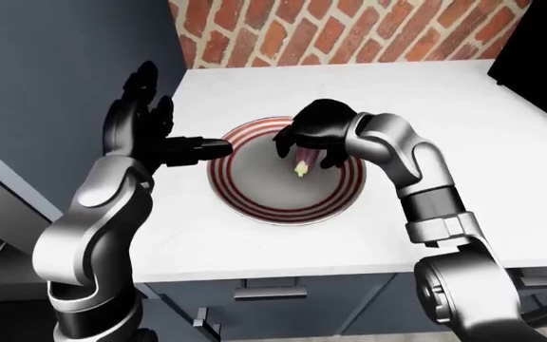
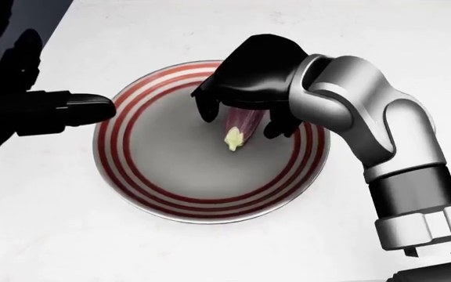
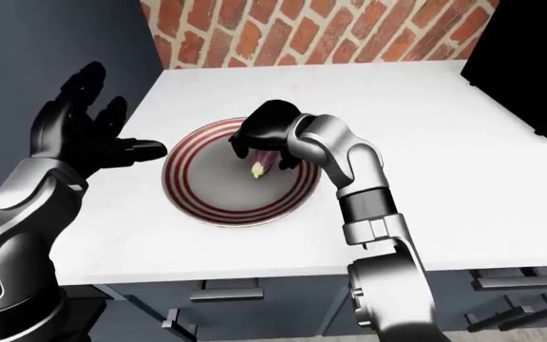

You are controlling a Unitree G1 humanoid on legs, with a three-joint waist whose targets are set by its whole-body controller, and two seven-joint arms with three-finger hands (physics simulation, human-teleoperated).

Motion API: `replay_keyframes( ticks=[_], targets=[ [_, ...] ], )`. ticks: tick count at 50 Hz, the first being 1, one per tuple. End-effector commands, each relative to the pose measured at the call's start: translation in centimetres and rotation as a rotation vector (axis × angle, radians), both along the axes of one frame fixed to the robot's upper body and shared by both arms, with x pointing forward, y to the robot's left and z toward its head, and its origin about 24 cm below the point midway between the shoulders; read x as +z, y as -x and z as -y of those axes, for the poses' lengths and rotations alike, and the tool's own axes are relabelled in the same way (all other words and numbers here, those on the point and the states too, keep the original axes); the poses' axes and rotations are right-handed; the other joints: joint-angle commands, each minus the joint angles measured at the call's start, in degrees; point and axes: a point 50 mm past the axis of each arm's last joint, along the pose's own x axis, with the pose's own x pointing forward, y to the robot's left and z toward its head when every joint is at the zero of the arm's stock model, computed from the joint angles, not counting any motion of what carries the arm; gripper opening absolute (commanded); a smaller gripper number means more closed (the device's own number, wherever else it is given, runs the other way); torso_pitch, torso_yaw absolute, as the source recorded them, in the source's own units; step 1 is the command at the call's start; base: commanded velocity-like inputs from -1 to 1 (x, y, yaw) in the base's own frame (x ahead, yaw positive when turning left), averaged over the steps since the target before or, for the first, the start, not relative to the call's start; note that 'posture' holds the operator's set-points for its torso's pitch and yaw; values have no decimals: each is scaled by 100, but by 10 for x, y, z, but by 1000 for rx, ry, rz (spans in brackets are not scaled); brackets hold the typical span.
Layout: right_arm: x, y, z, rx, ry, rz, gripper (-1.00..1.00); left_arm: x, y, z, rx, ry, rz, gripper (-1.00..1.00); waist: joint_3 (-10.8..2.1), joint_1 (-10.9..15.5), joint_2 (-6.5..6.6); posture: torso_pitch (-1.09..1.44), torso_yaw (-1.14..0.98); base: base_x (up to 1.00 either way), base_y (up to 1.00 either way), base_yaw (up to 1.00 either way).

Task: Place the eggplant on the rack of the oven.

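Note:
A small purple eggplant [image 2: 239,126] with a pale green stem end lies on a grey plate with red rings [image 2: 163,176], near the plate's upper right. My right hand [image 2: 241,120] hangs right over it, black fingers [image 2: 206,106] curled down on either side of the eggplant without closing round it. My left hand [image 1: 145,132] stands open at the plate's left rim, fingers spread upward and thumb [image 2: 76,106] pointing toward the plate. The oven does not show in any view.
The plate rests on a white counter [image 1: 463,178] against a brick wall [image 1: 349,32]. A black appliance [image 3: 530,64] stands at the counter's right end. Dark drawers with handles [image 1: 269,292] run below the counter's edge. A grey wall is at left.

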Motion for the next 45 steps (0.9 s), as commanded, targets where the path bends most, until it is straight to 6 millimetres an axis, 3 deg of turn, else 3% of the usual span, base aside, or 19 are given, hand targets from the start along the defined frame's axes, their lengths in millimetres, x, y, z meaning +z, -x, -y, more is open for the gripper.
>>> replay_keyframes(
  ticks=[1, 18, 21, 38, 43, 45],
  targets=[
    [21, 2, -1, 10, -25, 72, 5, 17, 4, 0, 2, -4, 89, 100, -159, -1, 13, 0, 0, 0, 0, 0],
    [20, 2, -1, 12, -27, 73, -4, 18, 4, 0, 3, -4, 91, 100, -164, -1, 13, 0, 0, 0, 0, 0],
    [19, 2, -1, 12, -26, 71, -16, 18, 5, -1, 4, -3, 91, 100, -163, 0, 17, 0, 0, 0, 0, 0],
    [17, 2, -3, 18, -16, 72, -29, 18, 5, -2, 7, -2, 91, 100, -165, -1, 14, 0, 0, 0, 0, 0],
    [17, 1, -3, 18, -19, 74, -51, 18, 5, -1, 5, -3, 90, 100, -173, -3, 10, 0, 0, 0, 0, 0],
    [18, 2, -4, 20, -22, 76, -85, 19, 5, -1, 5, -3, 90, 100, -174, 0, 9, 0, 0, 0, 0, 0]
  ],
)
